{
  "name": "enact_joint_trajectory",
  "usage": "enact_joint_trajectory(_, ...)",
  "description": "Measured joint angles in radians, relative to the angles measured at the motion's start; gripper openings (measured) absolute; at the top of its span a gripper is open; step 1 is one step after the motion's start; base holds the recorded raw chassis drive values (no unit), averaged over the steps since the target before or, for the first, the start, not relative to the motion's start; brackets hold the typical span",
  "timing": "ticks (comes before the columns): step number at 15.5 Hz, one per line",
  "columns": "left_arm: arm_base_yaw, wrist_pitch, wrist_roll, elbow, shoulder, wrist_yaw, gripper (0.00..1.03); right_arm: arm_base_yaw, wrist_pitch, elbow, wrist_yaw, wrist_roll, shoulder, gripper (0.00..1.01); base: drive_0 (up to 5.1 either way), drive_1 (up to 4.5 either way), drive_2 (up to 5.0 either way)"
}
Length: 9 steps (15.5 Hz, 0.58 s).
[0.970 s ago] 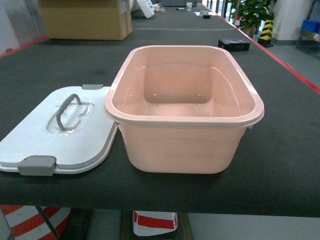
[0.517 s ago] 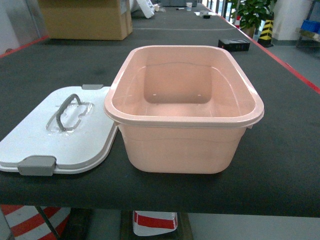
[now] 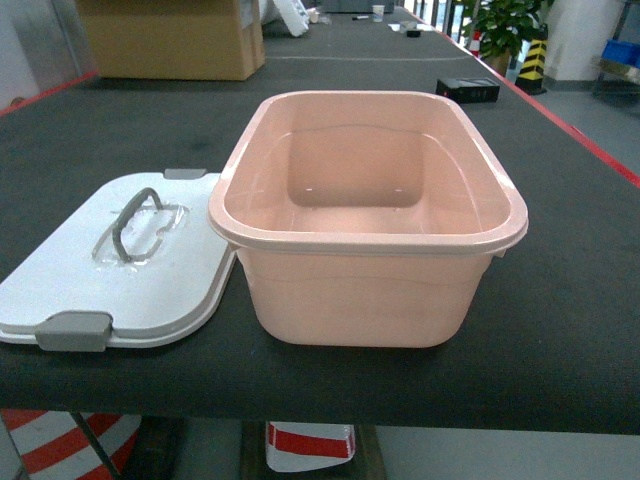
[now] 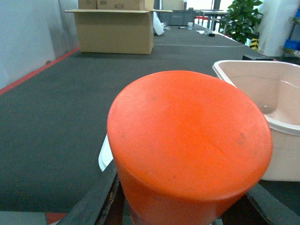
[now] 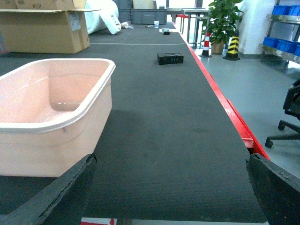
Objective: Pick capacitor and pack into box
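A dark table carries the box, lid, carton and black case.

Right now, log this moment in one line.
left gripper: holds orange cylinder | right gripper: open, empty | pink box: empty | lid: off, beside

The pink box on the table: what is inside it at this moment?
Nothing shows inside the pink box: the head view shows bare floor and walls. Its near wall hides the floor strip just behind it. The white lid lies beside it on the table.

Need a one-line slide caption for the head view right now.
Open, empty pink box on the dark table, its white lid lying flat beside it.
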Motion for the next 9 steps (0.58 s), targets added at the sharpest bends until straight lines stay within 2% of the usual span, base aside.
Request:
enact_joint_trajectory(7, 0.0, 0.0, 0.0, 0.0, 0.0, 0.0, 0.44, 0.0, 0.0, 0.0, 0.0, 0.0, 0.0, 0.98, 0.0, 0.0, 0.0)
enact_joint_trajectory(8, -0.039, 0.057, 0.009, -0.002, 0.016, -0.106, 0.44, 0.0, 0.0, 0.0, -0.001, 0.0, 0.0, 0.98, 0.0, 0.0, 0.0)
enact_joint_trajectory(9, -0.137, 0.213, 0.019, -0.004, 0.081, -0.305, 0.44, 0.0, -0.001, 0.0, -0.001, 0.0, 0.0, 0.98, 0.0, 0.0, 0.0)
